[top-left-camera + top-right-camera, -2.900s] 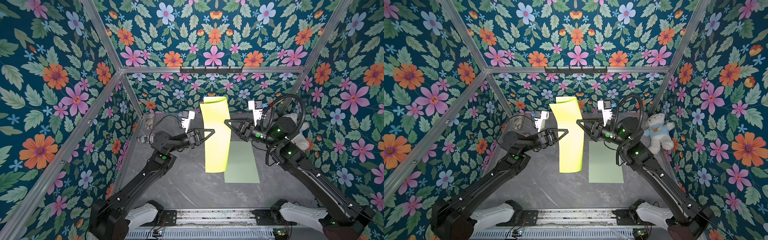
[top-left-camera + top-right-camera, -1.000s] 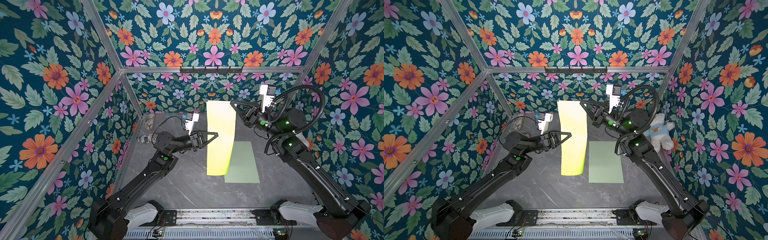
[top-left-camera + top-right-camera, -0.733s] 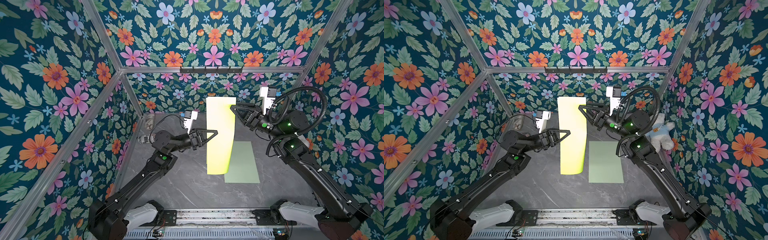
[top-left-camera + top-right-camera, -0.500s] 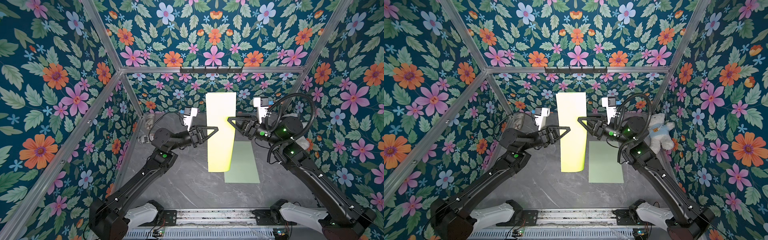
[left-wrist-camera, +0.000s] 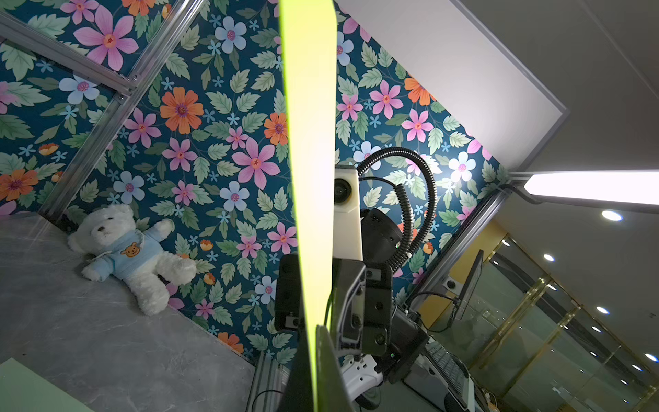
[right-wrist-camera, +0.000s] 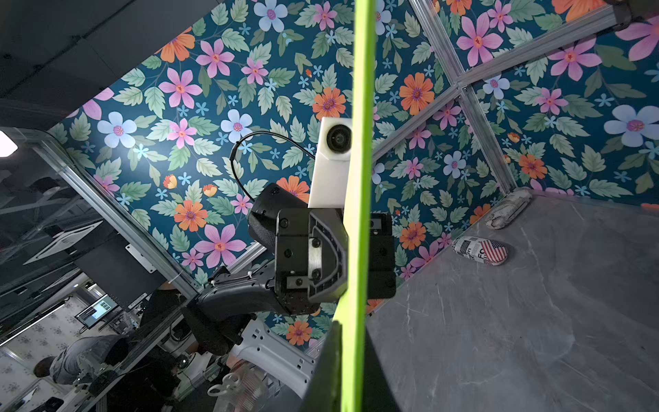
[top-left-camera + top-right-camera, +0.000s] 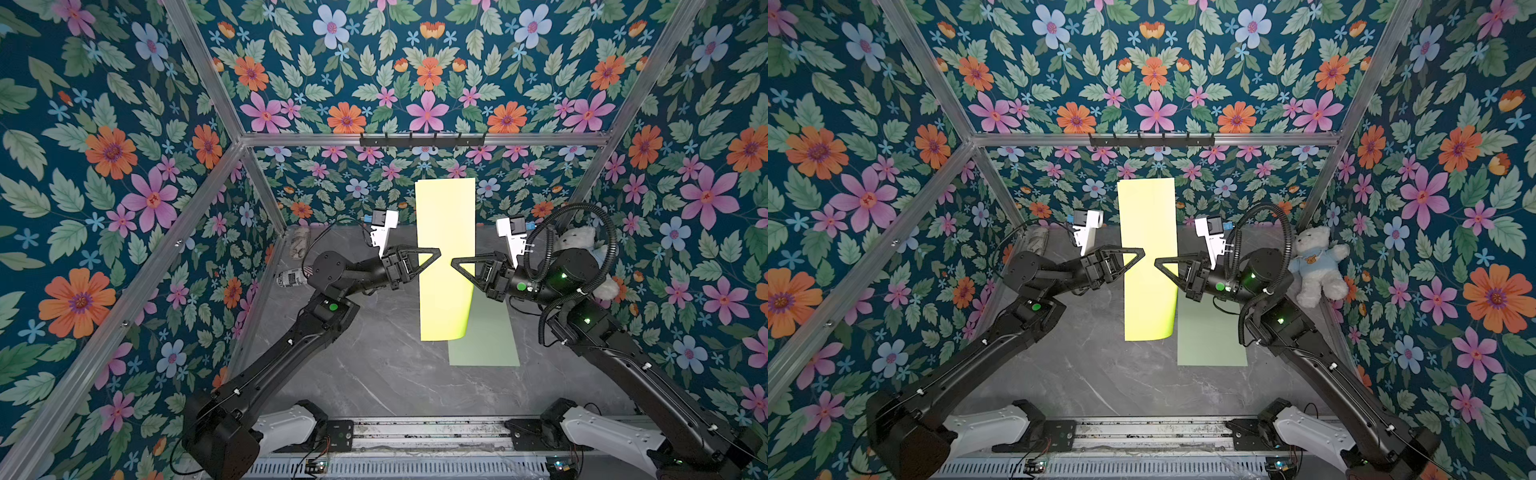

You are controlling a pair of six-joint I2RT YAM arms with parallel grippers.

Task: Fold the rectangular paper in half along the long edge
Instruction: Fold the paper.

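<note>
While the yellow paper (image 7: 444,216) hung up in the air, a lot could go wrong. In both top views it stood tall and thin above the left side of the green mat (image 7: 486,345), and its low end curled a bit over that side. The left gripper (image 7: 437,252) came in from the side away from the mat and was pinched tight on the paper. The right gripper (image 7: 454,262) reached in from the mat's side, but I could not tell if its jaws were closed on the paper. If only 1 gripper held it, the paper could swing, slip out or bend in the wrong place. Then the 2 halves would not line up. The paper looked thin, smooth and floppy. The mat looked flat and pale.

In the left wrist view the paper (image 5: 310,142) was a bright, glowing strip. A soft, fuzzy teddy bear (image 5: 121,249) lay on the grey stone-look table (image 5: 89,339), off to the right of the mat.

In the right wrist view the paper (image 6: 360,142) was a very thin line seen edge on, so a hard squeeze could crease it crooked.
</note>
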